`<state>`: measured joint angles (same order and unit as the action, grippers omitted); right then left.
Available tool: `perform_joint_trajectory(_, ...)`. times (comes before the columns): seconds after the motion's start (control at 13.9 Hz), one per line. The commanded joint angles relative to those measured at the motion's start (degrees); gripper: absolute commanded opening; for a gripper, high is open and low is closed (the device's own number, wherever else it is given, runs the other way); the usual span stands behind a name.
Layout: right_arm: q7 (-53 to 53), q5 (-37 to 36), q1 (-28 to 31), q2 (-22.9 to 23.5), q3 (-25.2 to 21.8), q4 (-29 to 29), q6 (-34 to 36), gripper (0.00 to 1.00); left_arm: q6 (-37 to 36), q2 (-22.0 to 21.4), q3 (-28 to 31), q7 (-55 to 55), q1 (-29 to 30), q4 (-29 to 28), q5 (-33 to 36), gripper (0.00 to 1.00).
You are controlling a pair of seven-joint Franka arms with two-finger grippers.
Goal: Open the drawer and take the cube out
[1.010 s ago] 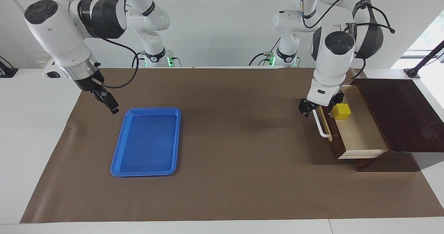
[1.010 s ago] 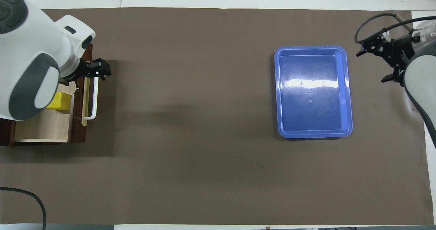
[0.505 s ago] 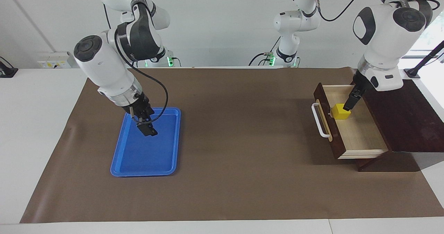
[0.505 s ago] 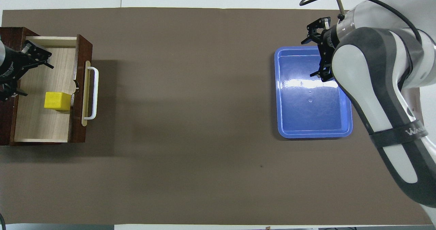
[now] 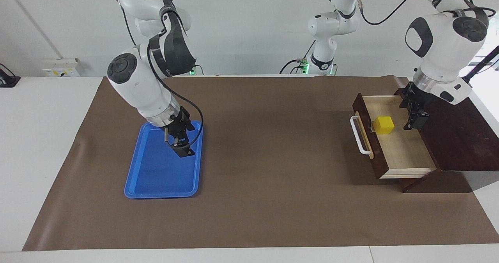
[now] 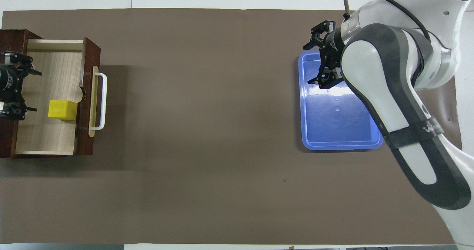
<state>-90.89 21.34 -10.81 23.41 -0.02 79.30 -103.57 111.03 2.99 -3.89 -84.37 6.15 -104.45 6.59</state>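
The drawer [image 5: 403, 154] [image 6: 48, 139] stands pulled out of its dark cabinet [image 5: 452, 130] at the left arm's end of the table, its white handle [image 5: 358, 136] [image 6: 103, 102] facing the table's middle. The yellow cube [image 5: 383, 124] [image 6: 62, 109] sits on the drawer's pale floor close to the drawer front. My left gripper [image 5: 415, 118] [image 6: 36, 91] hangs open over the drawer's cabinet end, beside the cube and apart from it. Over the blue tray, my right gripper [image 5: 180, 146] [image 6: 313, 61] is open and holds nothing.
A flat blue tray [image 5: 156, 179] [image 6: 340, 135] lies on the brown mat [image 5: 273, 177] toward the right arm's end of the table. The right arm's forearm covers one side of the tray in the overhead view.
My left gripper has left the drawer handle and moved over the drawer's cabinet end. My right gripper has swung from beside the tray to over it. The cube has not moved.
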Motion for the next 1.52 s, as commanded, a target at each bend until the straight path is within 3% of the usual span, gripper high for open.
perform_joint_trajectory(0.0,5.34,1.95,-0.09,2.16,0.11,-1.51,-0.05,1.00,2.61,-2.64,-0.41,-7.90,1.58,-5.93,-1.05,1.00)
perform_joint_trajectory(0.14,11.85,2.91,0.00,3.74,0.20,-1.34,-1.28,1.00,3.22,-3.78,-0.41,-7.74,1.76,-8.30,-1.05,1.00)
perform_joint_trajectory(0.36,12.05,5.11,0.70,4.37,0.28,-2.30,-0.06,1.00,4.80,-4.31,-0.41,-7.39,1.67,-10.60,-1.05,1.00)
perform_joint_trajectory(0.87,15.39,5.73,-1.14,3.58,1.51,-1.69,2.06,1.00,11.48,-3.87,-0.41,-7.21,1.67,-14.55,-1.05,1.00)
perform_joint_trajectory(1.3,18.54,5.82,-2.55,1.65,1.60,1.46,4.17,1.00,12.10,-3.52,-0.41,-7.04,1.67,-15.00,-1.05,1.00)
perform_joint_trajectory(1.37,18.99,6.43,-2.55,1.21,1.60,2.34,3.21,1.00,12.10,-3.52,-0.41,-7.12,1.67,-15.00,-1.05,0.99)
perform_joint_trajectory(1.44,19.08,7.56,-2.55,1.12,1.60,3.14,1.46,1.00,12.10,-3.52,-0.41,-7.21,1.58,-15.00,-1.05,0.83)
